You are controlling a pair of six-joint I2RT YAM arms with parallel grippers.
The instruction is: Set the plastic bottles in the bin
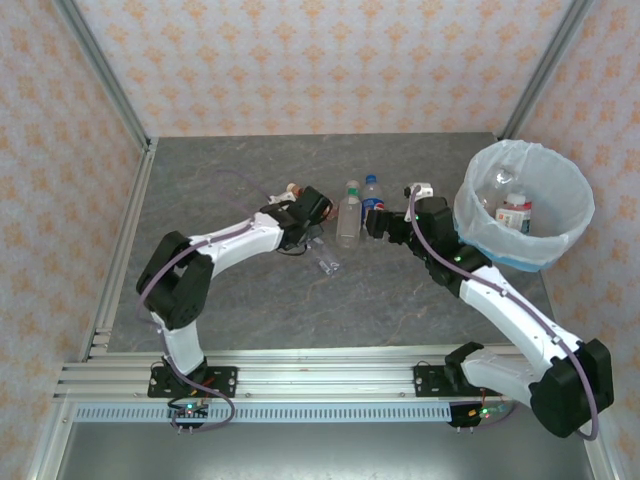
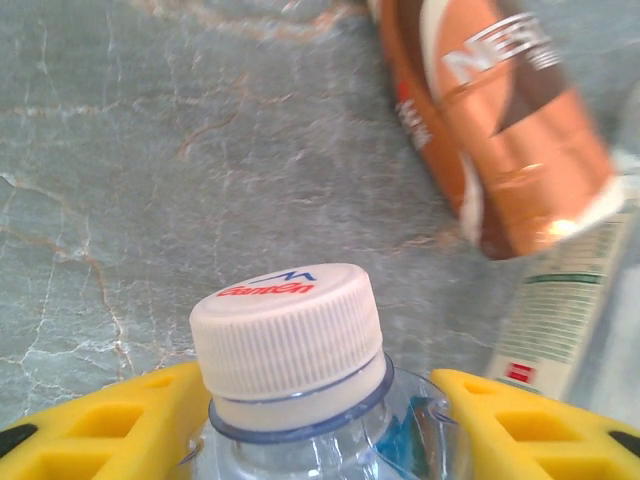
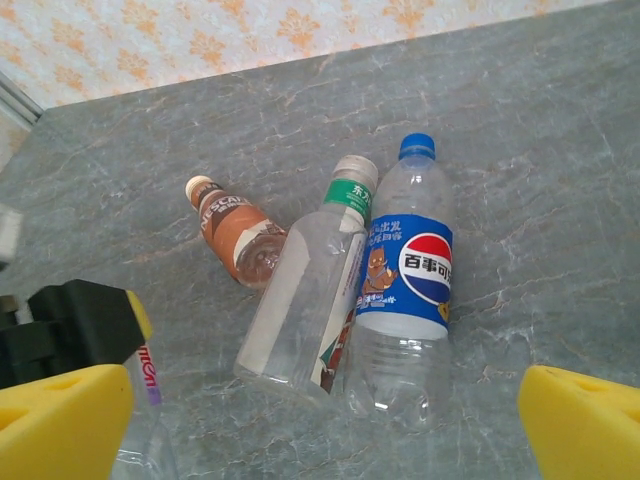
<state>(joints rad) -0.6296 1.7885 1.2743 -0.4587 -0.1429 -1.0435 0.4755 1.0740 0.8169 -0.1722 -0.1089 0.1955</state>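
Observation:
A clear bottle with a white cap (image 2: 290, 330) sits between the yellow fingers of my left gripper (image 2: 315, 385), which press on its shoulders; its body (image 1: 326, 262) trails toward the near side. A brown coffee bottle (image 2: 490, 130) (image 1: 291, 190) lies just beyond. A blue-labelled cola bottle (image 3: 408, 280) (image 1: 372, 200) and a clear green-collared bottle (image 3: 305, 300) (image 1: 349, 215) lie side by side ahead of my right gripper (image 3: 325, 410) (image 1: 380, 225), which is wide open and holds nothing. The light-blue bin (image 1: 478, 225) with its white bag stands at the right, holding a red-and-white labelled bottle (image 1: 515, 213).
Aluminium frame posts and patterned walls close in the grey marble table (image 1: 220, 180) on the left, back and right. My right forearm (image 1: 500, 295) runs just in front of the bin. The left gripper's black body (image 3: 65, 325) appears at the left of the right wrist view.

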